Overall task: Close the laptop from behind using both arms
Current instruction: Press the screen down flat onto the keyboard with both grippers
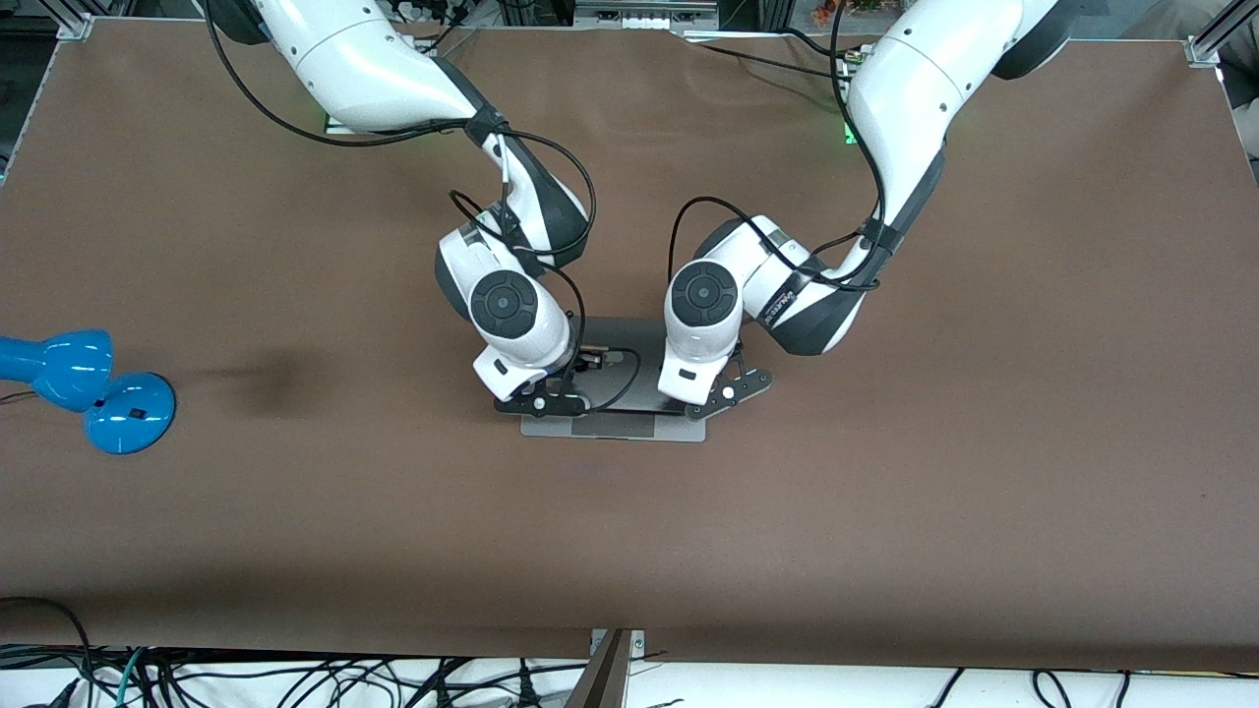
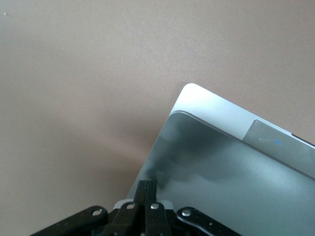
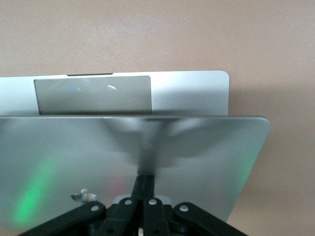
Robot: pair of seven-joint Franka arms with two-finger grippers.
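Observation:
The silver-grey laptop (image 1: 612, 427) sits at the table's middle, its lid tilted low over the base, with only the palm rest and trackpad showing past it. My right gripper (image 1: 539, 401) is shut and empty. Its fingertips (image 3: 145, 178) press on the back of the lid (image 3: 88, 152), above the trackpad (image 3: 93, 93). My left gripper (image 1: 725, 391) is shut and empty too. Its fingertips (image 2: 147, 185) rest on the back of the lid (image 2: 221, 172) near one corner, and the base's corner (image 2: 206, 101) shows past it. Both grippers are over the laptop, side by side.
A blue desk lamp (image 1: 89, 388) lies at the table's edge toward the right arm's end. Brown table mat (image 1: 885, 511) surrounds the laptop. Black cables hang off both arms and along the table's near edge.

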